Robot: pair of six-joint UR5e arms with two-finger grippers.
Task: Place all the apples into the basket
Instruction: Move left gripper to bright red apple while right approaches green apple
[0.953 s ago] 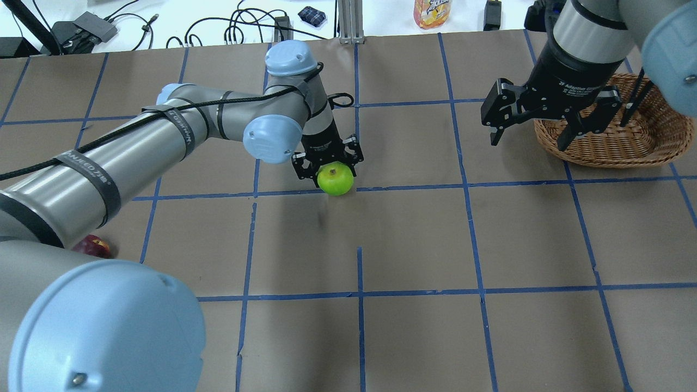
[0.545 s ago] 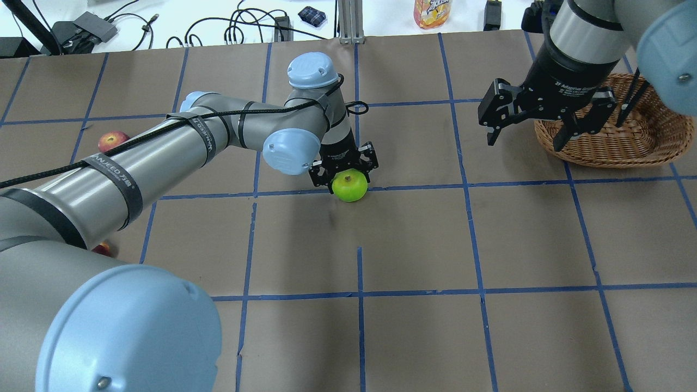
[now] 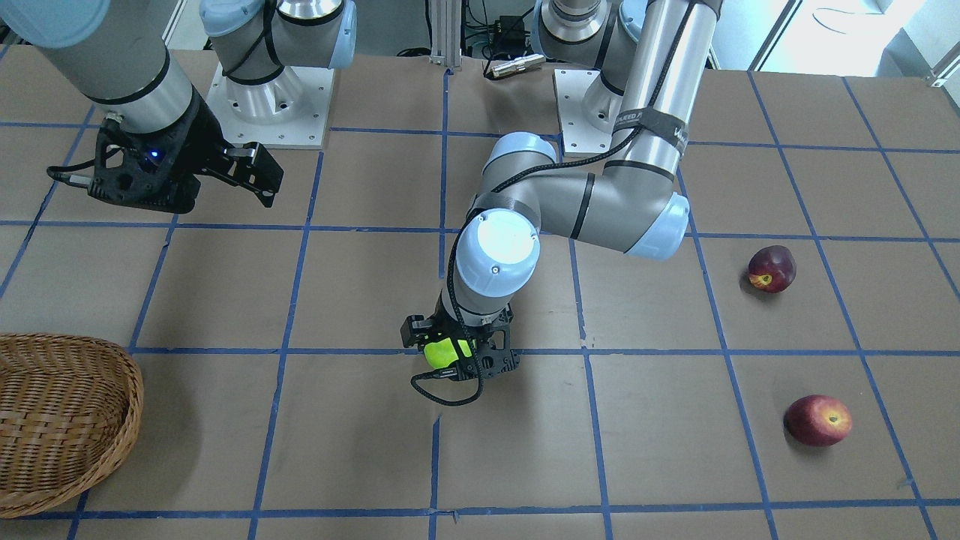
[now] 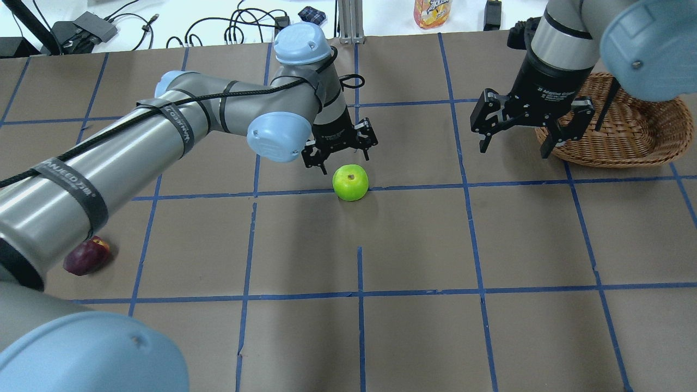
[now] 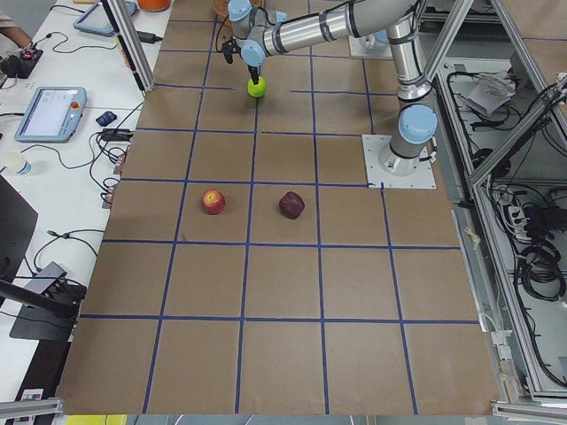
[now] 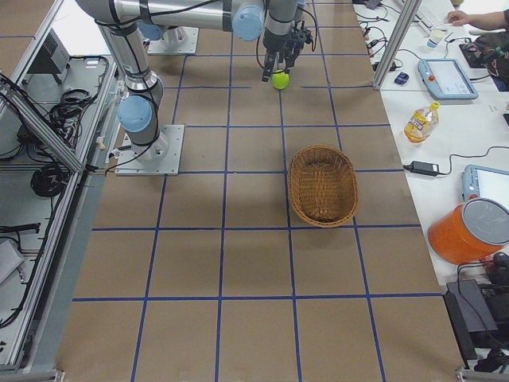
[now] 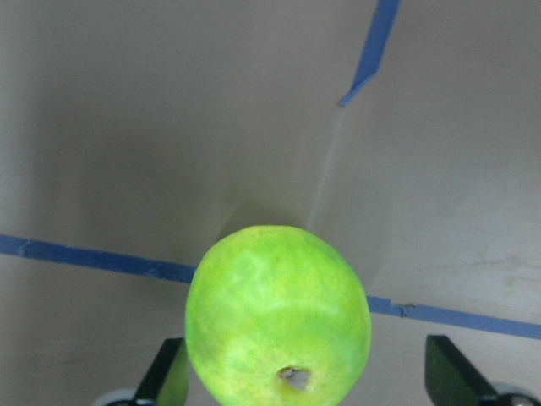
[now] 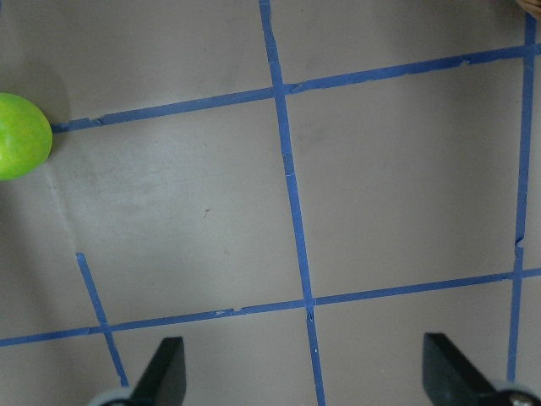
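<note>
The lime-green apple (image 4: 350,183) rests on the table at a blue tape line near the middle. My left gripper (image 4: 344,159) hovers just over and behind it, open; in the left wrist view the apple (image 7: 277,313) sits between the wide-apart fingers (image 7: 169,374). The maroon apple (image 3: 771,268) and the red apple (image 3: 817,420) lie on my left side of the table. In the overhead view the maroon apple (image 4: 84,256) peeks out beside my left arm, which hides the red one. My right gripper (image 4: 513,149) hangs open and empty beside the wicker basket (image 4: 626,136).
Cables, a bottle (image 4: 432,12) and small devices lie past the table's far edge. The basket (image 6: 322,185) stands on my right side. The brown table (image 4: 414,245) is marked with a blue tape grid.
My left gripper carried the green apple slightly rightward, then opened and rose off it, leaving it on the table. My right gripper drifted a little left and lower.
</note>
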